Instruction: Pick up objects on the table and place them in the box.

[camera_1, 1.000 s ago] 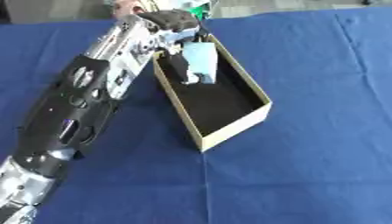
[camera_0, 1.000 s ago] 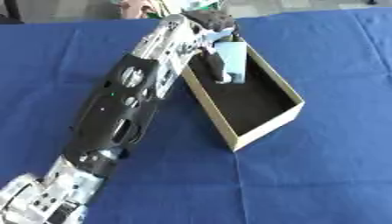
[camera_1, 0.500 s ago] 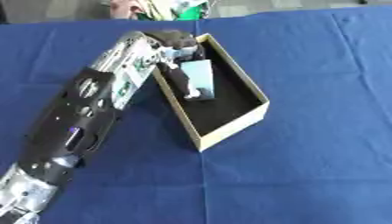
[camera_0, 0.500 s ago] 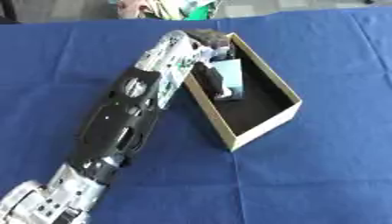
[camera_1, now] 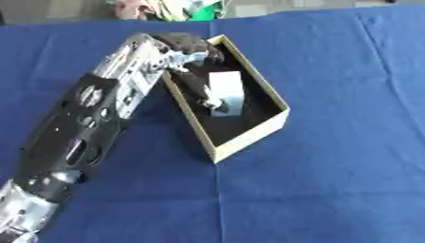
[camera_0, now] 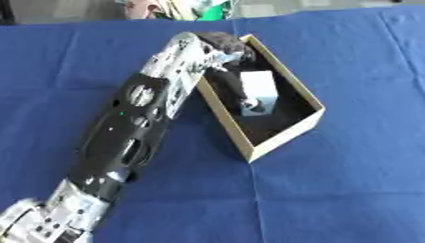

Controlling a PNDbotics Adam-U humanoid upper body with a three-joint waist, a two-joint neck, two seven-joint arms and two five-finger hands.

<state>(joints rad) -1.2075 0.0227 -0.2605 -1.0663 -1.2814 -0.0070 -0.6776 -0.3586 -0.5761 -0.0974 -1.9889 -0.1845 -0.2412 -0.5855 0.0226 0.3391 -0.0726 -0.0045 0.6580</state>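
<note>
The robot's left arm (camera_0: 137,128) stretches from the near left corner across a blue cloth-covered table (camera_0: 348,190) and bends over the left wall of an open cardboard box (camera_0: 286,137) with a dark interior. The left hand (camera_0: 228,78) reaches down inside the box, its black fingers (camera_0: 249,102) extended along the left side of a pale blue-white rectangular object (camera_0: 259,90) that lies on the box floor, toward the far half. The fingertips touch the object's near left edge; they are not curled around it, since the hand is opening to release it. Colourful items (camera_0: 179,8), too blurred to make out, sit beyond the table's far edge.
</note>
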